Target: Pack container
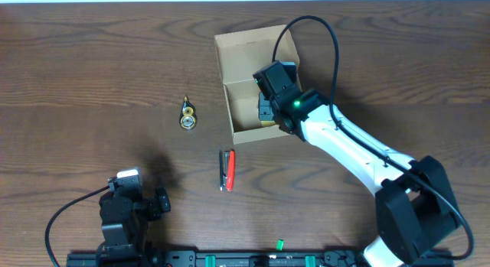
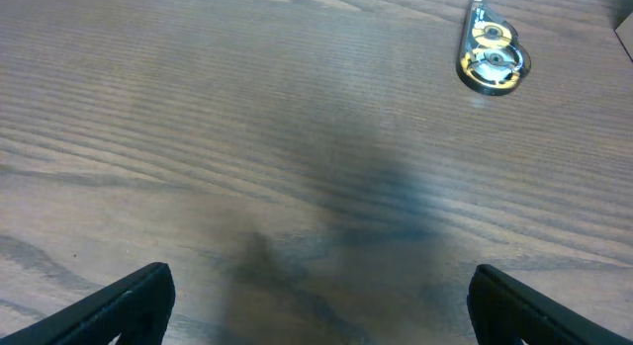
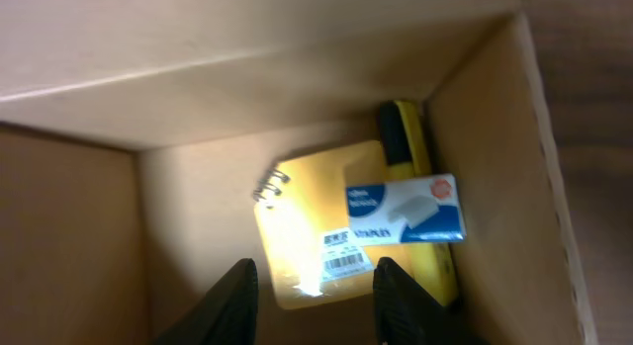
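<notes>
The tan cardboard container [image 1: 246, 68] stands open at the table's back centre, its flap lid laid back. My right gripper [image 1: 266, 106] reaches down into it. In the right wrist view its fingers [image 3: 315, 298] are open and empty above a yellow spiral notepad [image 3: 312, 236]. A blue-and-white staples box [image 3: 406, 210] lies on the pad, and a yellow-and-black item [image 3: 404, 137] lies by the container wall [image 3: 495, 177]. My left gripper [image 1: 130, 202] is open and empty near the front left, its fingers [image 2: 316, 305] over bare wood.
A yellow correction-tape dispenser [image 1: 187, 115] lies left of the container; it also shows in the left wrist view [image 2: 490, 56]. A red-and-black stapler [image 1: 228, 169] lies in front of the container. A small green item [image 1: 280, 242] sits at the front edge.
</notes>
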